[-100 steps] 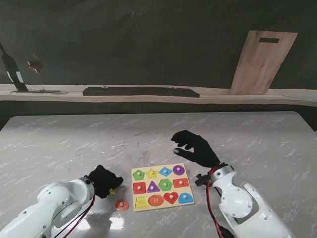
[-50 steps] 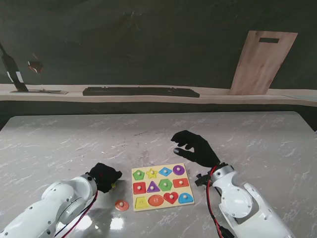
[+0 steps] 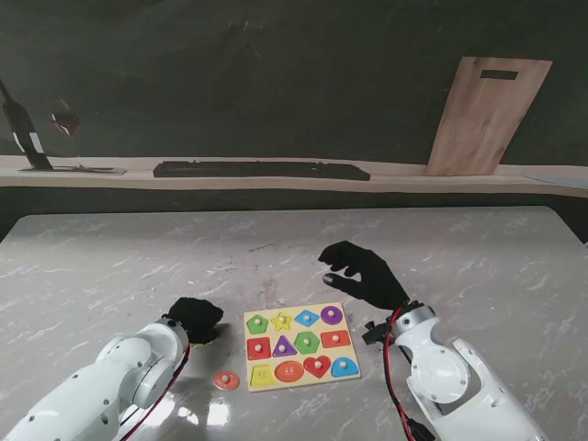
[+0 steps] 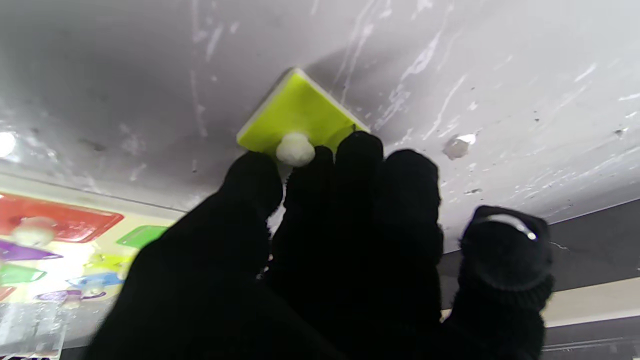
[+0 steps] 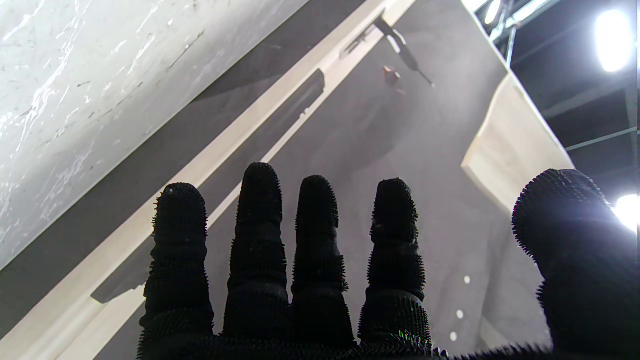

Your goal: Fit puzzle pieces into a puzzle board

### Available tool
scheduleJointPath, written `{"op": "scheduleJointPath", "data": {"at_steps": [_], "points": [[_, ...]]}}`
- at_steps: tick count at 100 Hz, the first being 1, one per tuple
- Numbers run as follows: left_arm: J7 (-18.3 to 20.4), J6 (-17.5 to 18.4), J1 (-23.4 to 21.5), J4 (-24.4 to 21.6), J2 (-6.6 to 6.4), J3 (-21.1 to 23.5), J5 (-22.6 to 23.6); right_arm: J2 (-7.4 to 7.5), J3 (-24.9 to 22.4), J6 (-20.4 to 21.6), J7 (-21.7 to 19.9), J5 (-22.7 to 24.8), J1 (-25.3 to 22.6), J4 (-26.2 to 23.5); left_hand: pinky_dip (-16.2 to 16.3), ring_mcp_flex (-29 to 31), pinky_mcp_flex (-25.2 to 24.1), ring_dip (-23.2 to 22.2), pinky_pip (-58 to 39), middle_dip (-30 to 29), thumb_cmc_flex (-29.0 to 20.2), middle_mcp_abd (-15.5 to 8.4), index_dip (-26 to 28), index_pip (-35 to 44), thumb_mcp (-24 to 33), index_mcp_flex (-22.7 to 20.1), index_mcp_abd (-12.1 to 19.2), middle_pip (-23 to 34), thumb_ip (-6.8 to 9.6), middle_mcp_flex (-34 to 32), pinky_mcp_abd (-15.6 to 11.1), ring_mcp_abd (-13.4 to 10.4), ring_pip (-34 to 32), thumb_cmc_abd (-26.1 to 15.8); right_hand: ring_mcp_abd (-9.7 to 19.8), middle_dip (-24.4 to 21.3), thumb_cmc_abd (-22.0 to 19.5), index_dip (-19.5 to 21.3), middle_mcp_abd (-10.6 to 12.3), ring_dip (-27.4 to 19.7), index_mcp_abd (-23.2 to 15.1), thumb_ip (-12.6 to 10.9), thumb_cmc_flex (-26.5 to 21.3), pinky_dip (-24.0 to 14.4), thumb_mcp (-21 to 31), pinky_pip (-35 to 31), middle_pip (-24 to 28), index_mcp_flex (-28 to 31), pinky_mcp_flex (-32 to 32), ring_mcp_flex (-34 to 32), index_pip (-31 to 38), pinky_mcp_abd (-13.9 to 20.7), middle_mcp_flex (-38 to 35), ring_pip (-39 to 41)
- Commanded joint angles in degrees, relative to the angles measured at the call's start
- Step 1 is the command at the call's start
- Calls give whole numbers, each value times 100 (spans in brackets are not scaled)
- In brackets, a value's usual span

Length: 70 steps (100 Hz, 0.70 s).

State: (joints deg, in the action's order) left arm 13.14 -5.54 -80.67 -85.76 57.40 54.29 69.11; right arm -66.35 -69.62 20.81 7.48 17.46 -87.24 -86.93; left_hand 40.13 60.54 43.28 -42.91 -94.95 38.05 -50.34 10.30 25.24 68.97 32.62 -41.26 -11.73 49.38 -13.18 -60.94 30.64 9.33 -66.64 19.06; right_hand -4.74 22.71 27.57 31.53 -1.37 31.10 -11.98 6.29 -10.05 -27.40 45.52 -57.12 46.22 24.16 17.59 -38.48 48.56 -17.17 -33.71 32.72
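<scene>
The pale yellow puzzle board [image 3: 296,332] lies on the marble table between my arms, showing coloured shapes with knobs. My left hand [image 3: 195,319] is just left of the board. In the left wrist view this hand [image 4: 325,250] has thumb and forefinger closed around the white knob [image 4: 296,148] of a yellow-green square piece [image 4: 295,107]. The stand's view hides almost all of that piece under the hand. An orange round piece [image 3: 225,378] lies on the table left of the board's near corner. My right hand [image 3: 363,274] hovers open beyond the board's far right corner, its fingers [image 5: 320,250] spread and holding nothing.
A ledge runs along the table's far edge with a long dark strip on it. A wooden board [image 3: 485,115] leans against the dark wall at the far right. The board's edge [image 4: 60,235] shows beside my left hand in its wrist view.
My left hand has slid away from me, along the board's left side, taking the yellow-green piece with it. The right hand, the board and the orange piece have stayed put.
</scene>
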Motion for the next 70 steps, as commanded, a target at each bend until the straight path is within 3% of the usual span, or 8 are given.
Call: {"op": "scheduleJointPath", "data": {"at_steps": [1,23,32,50,70], "points": [[31,-8,-66,77,31,-43,-4,-17,11,-4,5,8,-39,-41,-122,149,39,123,-430,-51,-49,445,-50,11,-478,-170,57,187,136,-94,-803,39,-213,-68,11,44,-102,-19,35,64,-187,-164,118,-60,41,-90,1,70,18,-187,-31,18,-86,68],[-36,-253,-135,53,61,-8,-91,-15,20,-7,-11,-3,-30,-33,-24,-114,-173,114,-284,21,363,461,-50,-634,-791,-109,66,172,385,116,-792,129,-190,-467,9,45,-107,-16,42,67,-163,-164,115,-59,40,-91,3,107,19,-210,-22,22,-110,77],[-129,-351,-174,45,81,25,-134,-16,22,-8,-8,-4,-27,-30,-9,-172,-214,107,-245,47,467,454,-92,-895,-925,9,31,184,412,172,-798,139,-198,-613,10,46,-113,-15,43,68,-151,-164,121,-58,38,-91,6,126,18,-214,-19,24,-122,81],[-440,-717,-232,53,167,53,-515,-16,29,-8,-13,-10,-20,-22,48,-215,-250,114,-189,80,366,489,112,-1343,-1543,10,-38,179,602,214,-771,201,-214,-967,-1,49,-108,-14,44,70,-142,-163,120,-59,36,-96,13,149,23,-221,-14,26,-147,85],[-697,-981,-302,71,244,132,-847,-17,27,0,-11,-9,-19,-19,61,-309,-336,100,-90,68,350,593,46,-1551,-1651,28,-128,137,657,278,-609,355,-221,-1152,0,50,-112,-13,39,73,-124,-163,119,-57,37,-97,13,171,23,-241,-9,27,-157,94]]}}
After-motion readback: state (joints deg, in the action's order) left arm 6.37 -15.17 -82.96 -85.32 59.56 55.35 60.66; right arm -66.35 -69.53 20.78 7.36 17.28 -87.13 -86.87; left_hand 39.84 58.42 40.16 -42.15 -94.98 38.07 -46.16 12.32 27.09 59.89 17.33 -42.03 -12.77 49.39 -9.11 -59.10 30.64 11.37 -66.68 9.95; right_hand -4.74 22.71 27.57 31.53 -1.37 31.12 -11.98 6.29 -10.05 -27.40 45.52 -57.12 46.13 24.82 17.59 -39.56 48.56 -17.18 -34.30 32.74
